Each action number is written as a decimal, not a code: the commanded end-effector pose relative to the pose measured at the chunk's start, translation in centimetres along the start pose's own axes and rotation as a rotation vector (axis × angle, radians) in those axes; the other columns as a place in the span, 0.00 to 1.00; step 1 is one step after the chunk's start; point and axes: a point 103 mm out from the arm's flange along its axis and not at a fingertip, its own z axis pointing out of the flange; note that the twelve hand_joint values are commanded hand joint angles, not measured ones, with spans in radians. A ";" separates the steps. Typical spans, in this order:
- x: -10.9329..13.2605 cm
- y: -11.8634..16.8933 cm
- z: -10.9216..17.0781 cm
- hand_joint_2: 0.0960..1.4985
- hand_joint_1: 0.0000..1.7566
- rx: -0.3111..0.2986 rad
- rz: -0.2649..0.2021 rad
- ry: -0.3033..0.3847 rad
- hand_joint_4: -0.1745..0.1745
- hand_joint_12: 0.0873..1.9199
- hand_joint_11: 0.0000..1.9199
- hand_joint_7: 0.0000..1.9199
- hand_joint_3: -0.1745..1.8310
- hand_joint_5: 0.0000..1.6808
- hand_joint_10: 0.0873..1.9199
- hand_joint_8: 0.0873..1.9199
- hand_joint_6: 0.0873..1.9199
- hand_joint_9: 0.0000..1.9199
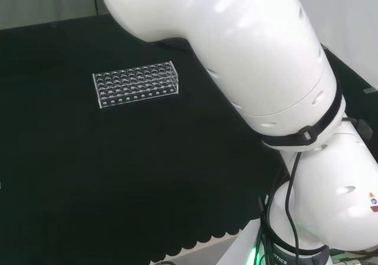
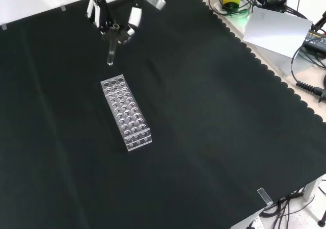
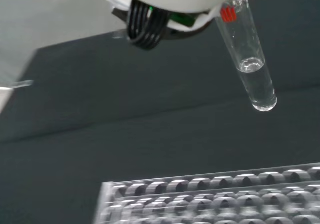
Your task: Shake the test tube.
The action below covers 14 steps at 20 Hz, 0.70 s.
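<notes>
Test tube (image 2: 110, 52) hangs in the upper left of the front view, pinched at its top end by the curled fingers (image 2: 130, 21) of the hand (image 2: 113, 15). It is held above the black cloth (image 2: 204, 117), apart from it. In the wrist view the tube is tilted, with a little clear liquid (image 3: 257, 87) in its rounded end. Just below it in the front view stands a clear rack (image 2: 126, 111), not touching it

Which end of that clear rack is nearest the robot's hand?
In the front view, the rack's far, upper end; the hand holds the test tube just beyond it.
</notes>
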 end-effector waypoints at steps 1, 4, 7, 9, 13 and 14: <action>-8.1 -0.2 -1.4 0.41 0.69 -0.013 0.142 -0.119 0.00 0.61 0.47 0.86 0.41 0.75 0.31 0.28 0.32 0.78; -10.3 -0.3 -1.9 0.41 0.69 -0.018 0.197 -0.111 0.00 0.61 0.47 0.86 0.41 0.75 0.31 0.28 0.32 0.78; -11.0 -0.2 -1.9 0.41 0.69 -0.020 0.224 -0.044 0.00 0.61 0.47 0.86 0.41 0.75 0.31 0.28 0.32 0.78; -10.7 -0.2 -1.6 0.41 0.69 -0.015 0.227 0.016 0.00 0.61 0.47 0.86 0.41 0.75 0.31 0.28 0.32 0.78; -9.1 0.1 -0.3 0.41 0.69 0.002 0.225 0.115 0.00 0.61 0.47 0.86 0.41 0.75 0.31 0.28 0.32 0.78; -8.6 0.3 0.0 0.41 0.69 0.006 0.221 0.127 0.00 0.61 0.47 0.86 0.41 0.75 0.31 0.28 0.32 0.78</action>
